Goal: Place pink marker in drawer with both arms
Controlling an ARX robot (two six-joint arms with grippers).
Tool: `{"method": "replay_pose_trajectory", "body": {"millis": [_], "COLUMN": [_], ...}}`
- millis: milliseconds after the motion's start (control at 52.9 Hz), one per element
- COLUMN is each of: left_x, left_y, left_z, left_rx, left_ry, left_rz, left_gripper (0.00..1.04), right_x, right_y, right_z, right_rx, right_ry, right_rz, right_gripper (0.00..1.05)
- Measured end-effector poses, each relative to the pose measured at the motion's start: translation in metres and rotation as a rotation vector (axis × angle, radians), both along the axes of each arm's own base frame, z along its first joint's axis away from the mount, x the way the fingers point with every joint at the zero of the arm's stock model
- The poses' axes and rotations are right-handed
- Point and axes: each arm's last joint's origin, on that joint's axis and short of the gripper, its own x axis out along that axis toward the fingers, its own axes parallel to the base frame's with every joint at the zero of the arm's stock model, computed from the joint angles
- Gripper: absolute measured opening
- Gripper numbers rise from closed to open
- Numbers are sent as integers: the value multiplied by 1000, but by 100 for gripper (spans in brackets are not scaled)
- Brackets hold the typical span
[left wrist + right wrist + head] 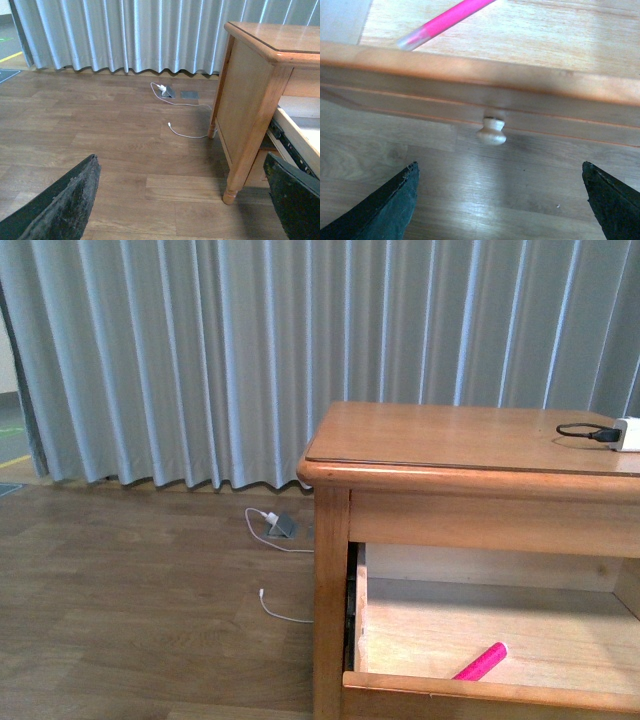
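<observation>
Currently the pink marker (481, 661) is inside the drawer (470, 687), flat and slanted on the pale bottom, with one end close to the front board. The drawer is pulled out. The right gripper (499, 167) sits outside, in front of the drawer face and over the floor. Its fingers (385, 210) are spread wide and hold nothing. The marker lies beyond the front board from it, with no contact. The knob (491, 131) is ahead of the fingertips, roughly centred between them, untouched. The left gripper (181, 157) is also wide and empty, off the left side of the cabinet (250, 100), above the floor (100, 125).

Only the right wrist view shows the knob and the marker's paler end; the front view hides that end behind the drawer rim. Only the left wrist view shows the cabinet's side, leg and drawer rail, with no marker in it. Only the front view shows the black cable (585, 431) at the right edge of the cabinet top.

Left of the cabinet the floor is open; a white cable (277, 611) lies there near the leg. A curtain (200, 360) hangs behind.
</observation>
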Motion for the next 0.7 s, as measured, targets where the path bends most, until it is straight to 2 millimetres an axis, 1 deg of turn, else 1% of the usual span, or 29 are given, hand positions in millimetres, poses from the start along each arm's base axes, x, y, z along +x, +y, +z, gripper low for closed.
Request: {"method": "replay_pose_trajectory", "body": {"millis": [132,265,473,699], "left_x": [0,0,0,0], "left_y": [0,0,0,0], "left_z": [0,0,0,0], "left_rx": [0,0,0,0], "left_ry": [0,0,0,0], "left_rz": [0,0,0,0], "left_gripper": [99,99,99,99], "right_x": [26,44,77,111], "right_y": [0,-4,-12,-15], "right_z": [-14,-23,-31,-42], "right_rx": [-45,-50,-52,-2], "right_ry": [18,11,-61,-156], "right_rz": [-54,-107,-165,-169], "right_gripper": [96,96,96,96]}}
